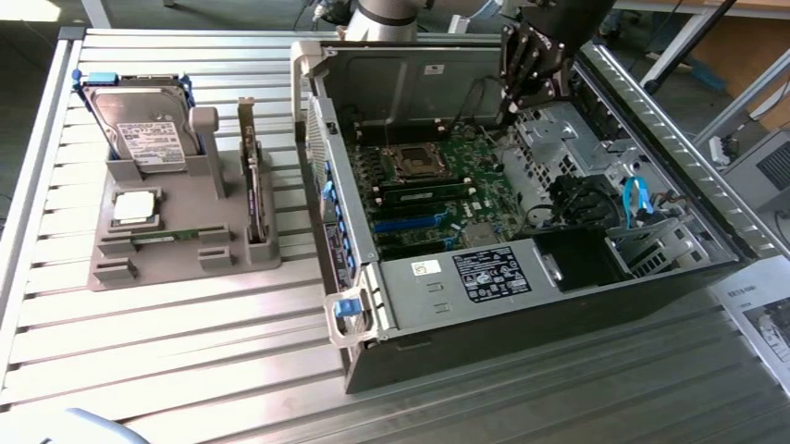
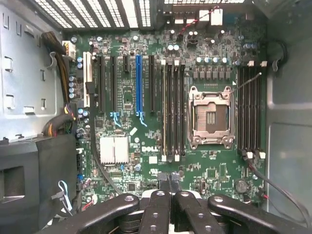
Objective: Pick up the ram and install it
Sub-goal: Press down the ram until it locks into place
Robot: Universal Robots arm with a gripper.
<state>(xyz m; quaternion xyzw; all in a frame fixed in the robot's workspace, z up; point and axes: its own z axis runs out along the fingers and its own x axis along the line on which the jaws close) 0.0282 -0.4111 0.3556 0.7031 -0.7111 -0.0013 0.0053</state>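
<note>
Slatted table (image 1: 185, 351) bears an open case (image 1: 408, 74) holding a motherboard (image 2: 146, 161), the closed, empty tool (image 2: 168, 183) above

A table (image 1: 185, 351) of ribbed, silvery metal slats spans nearly the whole exterior view, its grooves running across from the exterior view's left to its right. Light lies on the slats in a soft sheen, and a white patch (image 1: 28, 9) glares at the far left corner (too washed out to tell what it is). Past the table's left edge lies a dark floor (image 1: 15, 111). Beyond the far right corner stand a brown panel (image 1: 756, 51) and a dark slanted pole (image 1: 691, 42)
</note>
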